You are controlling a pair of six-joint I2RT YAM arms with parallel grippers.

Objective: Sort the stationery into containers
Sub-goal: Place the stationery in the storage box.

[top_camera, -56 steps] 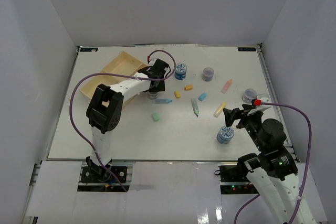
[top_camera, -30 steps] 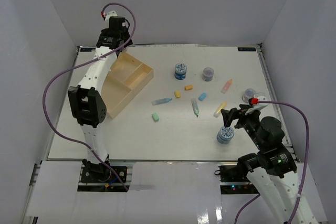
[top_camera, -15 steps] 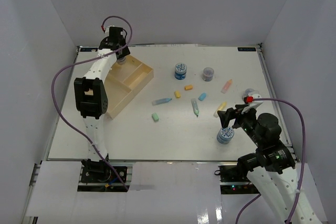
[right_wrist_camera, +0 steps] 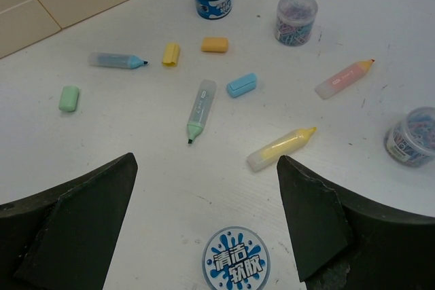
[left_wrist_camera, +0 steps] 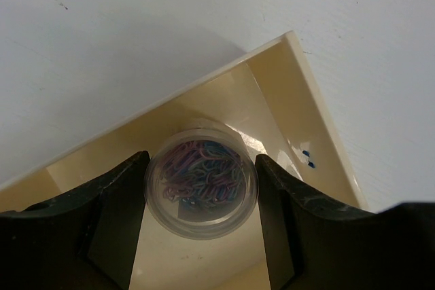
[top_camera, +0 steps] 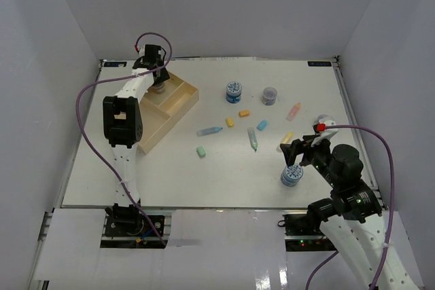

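1. Left gripper [left_wrist_camera: 202,168]: jaws partly open, clamped on a clear jar [left_wrist_camera: 201,191] of clips, in a far corner of the tray [left_wrist_camera: 299,100].
2. Right gripper [right_wrist_camera: 205,161]: jaws wide, holding nothing, above a blue-and-white jar [right_wrist_camera: 236,261].
3. Sticks [right_wrist_camera: 197,110], stubs [right_wrist_camera: 241,85] and three more jars lie loose on the table [top_camera: 170,174].

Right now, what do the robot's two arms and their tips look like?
The left arm and right arm are built from white tubes joined by chunky black housings. A purple cable loops loosely off each, and the right one carries a small red tag near its wrist. The left end effector and right end effector are matte black, each with two broad, flat fingers.
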